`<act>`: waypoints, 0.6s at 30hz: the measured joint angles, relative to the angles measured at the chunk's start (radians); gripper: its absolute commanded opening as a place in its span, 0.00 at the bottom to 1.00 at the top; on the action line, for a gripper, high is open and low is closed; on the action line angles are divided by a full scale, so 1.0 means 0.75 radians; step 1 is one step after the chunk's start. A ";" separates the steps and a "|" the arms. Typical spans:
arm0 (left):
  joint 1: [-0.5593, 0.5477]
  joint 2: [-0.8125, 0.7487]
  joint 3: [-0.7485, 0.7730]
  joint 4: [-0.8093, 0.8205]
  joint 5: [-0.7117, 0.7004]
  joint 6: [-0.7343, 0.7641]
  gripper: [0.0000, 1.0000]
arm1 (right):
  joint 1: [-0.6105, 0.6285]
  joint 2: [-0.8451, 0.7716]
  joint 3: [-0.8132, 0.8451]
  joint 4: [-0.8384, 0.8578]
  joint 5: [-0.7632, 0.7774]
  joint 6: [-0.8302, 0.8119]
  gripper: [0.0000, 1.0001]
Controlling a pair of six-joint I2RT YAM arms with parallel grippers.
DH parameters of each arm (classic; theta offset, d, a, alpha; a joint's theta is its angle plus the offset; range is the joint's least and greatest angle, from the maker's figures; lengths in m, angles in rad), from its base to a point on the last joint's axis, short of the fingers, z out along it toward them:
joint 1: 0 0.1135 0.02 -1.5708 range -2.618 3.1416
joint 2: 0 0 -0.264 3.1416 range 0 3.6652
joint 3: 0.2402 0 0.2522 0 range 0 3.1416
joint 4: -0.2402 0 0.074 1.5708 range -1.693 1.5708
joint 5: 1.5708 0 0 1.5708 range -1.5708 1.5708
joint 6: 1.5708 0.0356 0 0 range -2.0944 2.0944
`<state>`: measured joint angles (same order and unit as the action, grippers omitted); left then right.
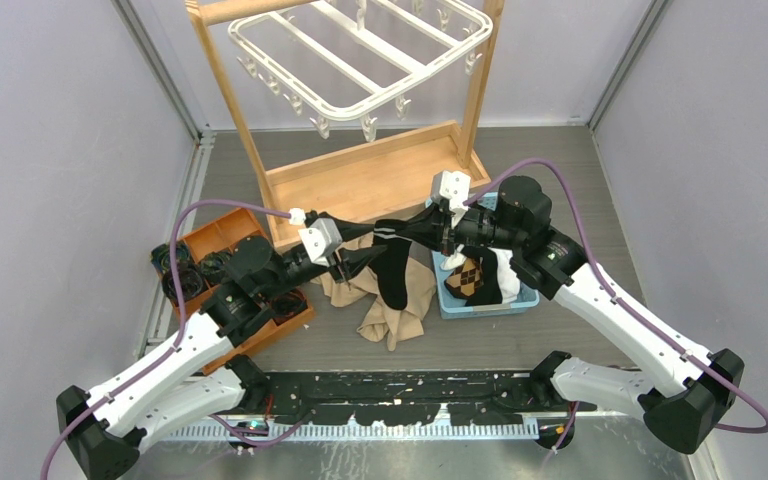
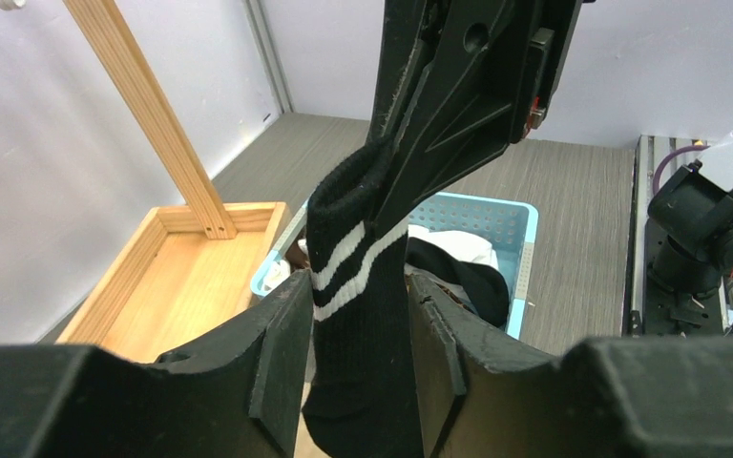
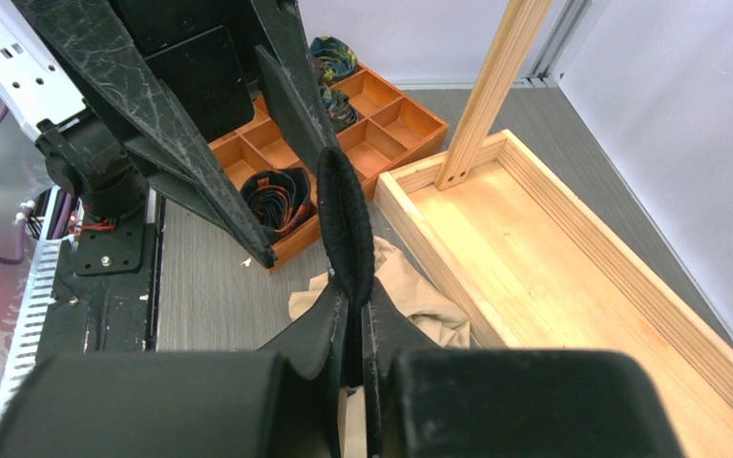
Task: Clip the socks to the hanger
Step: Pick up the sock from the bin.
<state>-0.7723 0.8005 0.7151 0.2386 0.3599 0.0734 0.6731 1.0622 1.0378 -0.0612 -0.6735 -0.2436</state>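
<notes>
Right hand is clenched on the cuff of a long black sock with two white stripes. The sock hangs down between the parted fingers of the left hand, which is released, its pads just beside the fabric. Both hands meet above a crumpled beige cloth on the grey surface, beside a light-blue plastic basket holding a brown argyle sock. Well apart, behind them, the white plastic rectangular hanger hangs from a light wooden stand.
</notes>
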 measured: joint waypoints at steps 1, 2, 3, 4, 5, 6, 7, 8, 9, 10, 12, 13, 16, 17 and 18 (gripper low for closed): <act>0.000 0.004 0.000 0.012 -0.003 -0.002 0.36 | 0.000 0.000 0.002 -0.001 -0.001 -0.003 0.03; 0.000 0.008 0.000 0.023 -0.004 -0.006 0.35 | 0.000 0.000 0.003 -0.001 -0.001 -0.007 0.03; 0.000 0.013 0.000 0.035 -0.007 -0.008 0.34 | 0.000 0.000 0.003 -0.002 -0.001 -0.010 0.03; 0.000 0.019 0.000 0.048 -0.009 -0.011 0.33 | 0.000 0.000 0.003 -0.005 -0.001 -0.016 0.03; 0.000 0.025 0.000 0.060 -0.012 -0.014 0.32 | 0.000 0.000 0.003 -0.010 -0.001 -0.018 0.03; 0.000 0.031 0.000 0.071 -0.013 -0.018 0.30 | 0.000 0.000 0.003 -0.016 -0.001 -0.021 0.03; 0.000 0.036 0.000 0.080 -0.014 -0.019 0.28 | 0.000 0.000 0.003 -0.020 -0.001 -0.022 0.03; 0.000 0.042 0.000 0.087 -0.014 -0.022 0.27 | 0.000 0.000 0.003 -0.024 -0.001 -0.023 0.03; 0.000 0.049 0.000 0.093 -0.014 -0.025 0.26 | 0.000 0.000 0.003 -0.026 -0.002 -0.023 0.03; 0.000 0.055 0.000 0.101 -0.013 -0.027 0.24 | 0.000 0.000 0.003 -0.031 -0.002 -0.023 0.03; 0.000 0.073 0.001 0.123 -0.012 -0.040 0.17 | 0.000 0.000 0.003 -0.033 -0.002 -0.024 0.03; 0.000 0.081 0.001 0.132 -0.011 -0.050 0.13 | 0.000 0.000 0.003 -0.034 -0.003 -0.025 0.03; 0.000 0.102 0.001 0.163 0.000 -0.065 0.01 | 0.000 0.000 0.003 -0.037 -0.002 -0.027 0.04; 0.000 0.106 0.001 0.169 0.005 -0.068 0.00 | 0.000 0.000 0.004 -0.039 -0.002 -0.027 0.04; 0.000 0.107 0.001 0.175 0.008 -0.072 0.00 | 0.000 0.000 0.004 -0.040 -0.002 -0.027 0.05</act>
<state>-0.7723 0.8810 0.7155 0.3698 0.3656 0.0193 0.6731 1.0622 1.0409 -0.0914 -0.6750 -0.2642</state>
